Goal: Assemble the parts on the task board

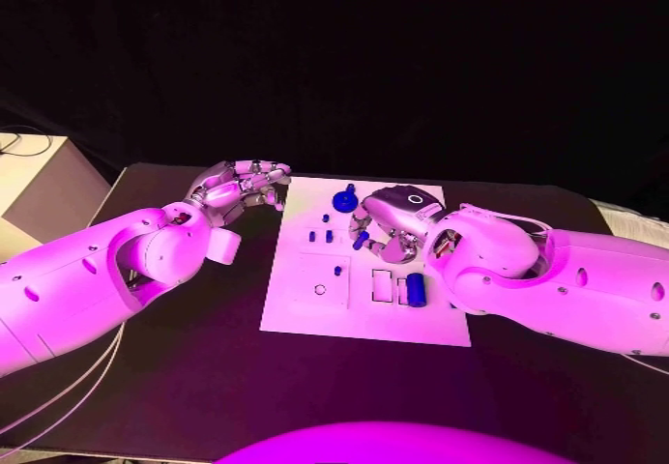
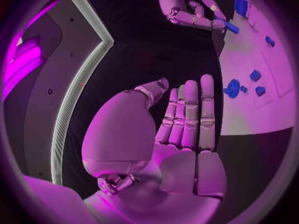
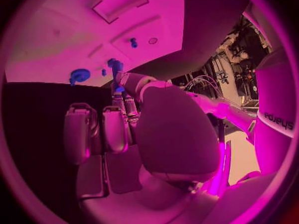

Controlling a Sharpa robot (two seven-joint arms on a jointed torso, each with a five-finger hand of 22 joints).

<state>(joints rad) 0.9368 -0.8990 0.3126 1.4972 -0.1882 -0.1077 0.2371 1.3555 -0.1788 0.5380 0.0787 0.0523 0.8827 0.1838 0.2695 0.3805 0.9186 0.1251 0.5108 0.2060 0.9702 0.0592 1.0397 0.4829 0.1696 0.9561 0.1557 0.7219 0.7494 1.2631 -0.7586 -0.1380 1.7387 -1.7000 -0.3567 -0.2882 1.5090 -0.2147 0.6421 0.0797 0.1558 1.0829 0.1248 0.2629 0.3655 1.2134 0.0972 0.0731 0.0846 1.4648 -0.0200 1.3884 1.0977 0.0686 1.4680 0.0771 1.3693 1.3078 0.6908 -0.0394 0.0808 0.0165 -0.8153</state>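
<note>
The white task board (image 1: 314, 300) lies in the middle of the black table. My right hand (image 1: 394, 220) hovers over the board's far half and pinches a small blue peg (image 1: 360, 239) at its fingertips; the same peg (image 2: 230, 27) (image 3: 115, 64) appears in both wrist views. A blue gear-shaped part (image 1: 344, 200) (image 2: 232, 88) (image 3: 79, 75) sits near the board's far edge. A blue cylinder (image 1: 416, 288) lies in a slot on the near right. Small blue pieces (image 1: 329, 234) stand left of the right hand. My left hand (image 1: 245, 188) (image 2: 187, 129) floats off the board's far left corner, fingers partly curled, holding nothing.
A pale cabinet (image 1: 35, 179) stands beyond the table's left edge. White cables (image 1: 63, 387) trail under my left arm. Bare black table (image 1: 209, 377) runs along the board's near and left sides.
</note>
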